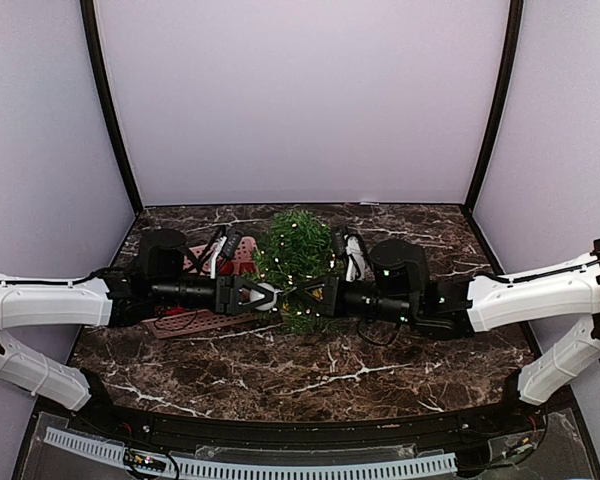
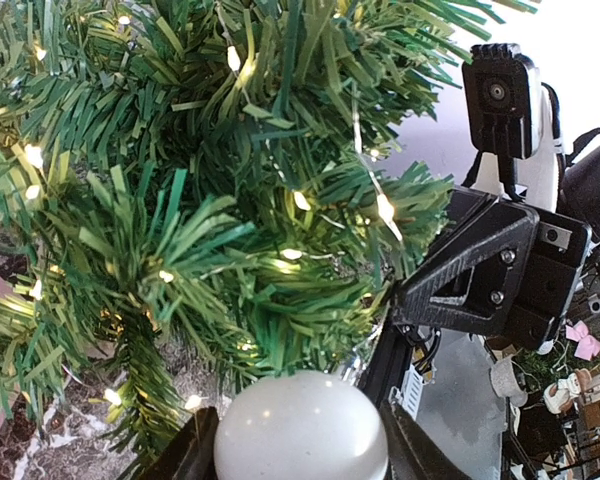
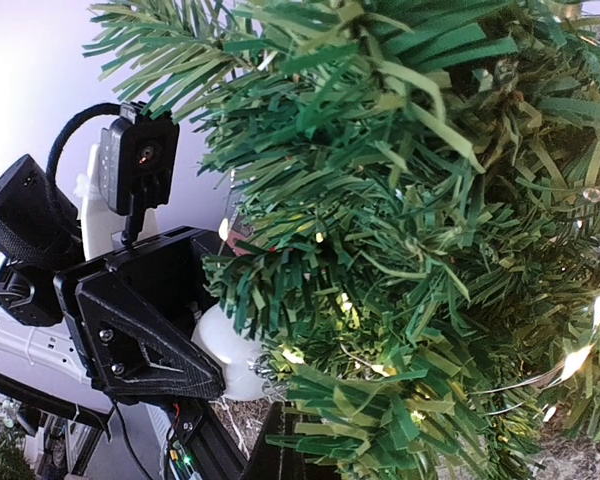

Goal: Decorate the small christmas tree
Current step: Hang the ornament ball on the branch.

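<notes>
– Tree at table centre; left gripper clamped on white bauble against its branches, right gripper pinched shut.
– Danger: bauble snags the light string, or a shove topples the tree.

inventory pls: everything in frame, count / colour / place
small christmas tree: 1, green, centre of the table, between the two claws
string lights: 1 strand, warm white, lit, wound through the tree's branches
ball ornament: 1, white, in the left claw, at the tree's lower branches
basket: 1, pink, left of the tree, partly hidden by the left arm
table: 1, dark marble with white veins, under everything
left claw: 1, black, closed on the ball ornament, at the tree's left side
right claw: 1, black, shut, at the tree's right side; needles hide whether it holds anything
</notes>
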Robot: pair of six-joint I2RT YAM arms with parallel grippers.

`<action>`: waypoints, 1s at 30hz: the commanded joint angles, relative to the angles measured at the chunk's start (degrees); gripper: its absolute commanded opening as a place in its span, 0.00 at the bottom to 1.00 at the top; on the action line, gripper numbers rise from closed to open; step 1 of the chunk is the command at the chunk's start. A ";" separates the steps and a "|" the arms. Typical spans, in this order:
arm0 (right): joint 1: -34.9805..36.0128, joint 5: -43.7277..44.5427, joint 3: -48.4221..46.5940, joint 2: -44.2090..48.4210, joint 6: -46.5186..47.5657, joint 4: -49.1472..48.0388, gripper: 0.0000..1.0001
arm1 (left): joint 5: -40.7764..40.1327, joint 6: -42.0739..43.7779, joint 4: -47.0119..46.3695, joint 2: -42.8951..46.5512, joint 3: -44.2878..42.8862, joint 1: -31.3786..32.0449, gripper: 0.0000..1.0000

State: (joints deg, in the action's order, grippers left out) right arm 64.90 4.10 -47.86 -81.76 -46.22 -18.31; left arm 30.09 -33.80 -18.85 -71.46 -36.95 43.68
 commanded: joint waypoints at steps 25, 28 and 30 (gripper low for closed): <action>0.58 3.43 -0.15 -3.41 -2.31 -3.09 0.00 | -1.76 -0.04 -5.46 -3.46 1.57 0.03 0.36; 0.58 3.87 -0.13 -3.39 -2.50 -3.58 0.00 | -2.05 -0.07 -6.30 -3.55 2.03 0.01 0.36; 0.54 4.13 -0.21 -3.49 -2.47 -3.75 0.00 | -2.35 -0.04 -6.69 -3.71 2.05 0.05 0.36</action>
State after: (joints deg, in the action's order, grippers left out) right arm 64.99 6.35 -47.88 -84.60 -48.10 -19.40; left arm 28.88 -34.30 -23.14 -74.96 -35.90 43.68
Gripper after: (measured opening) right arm 0.006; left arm 0.515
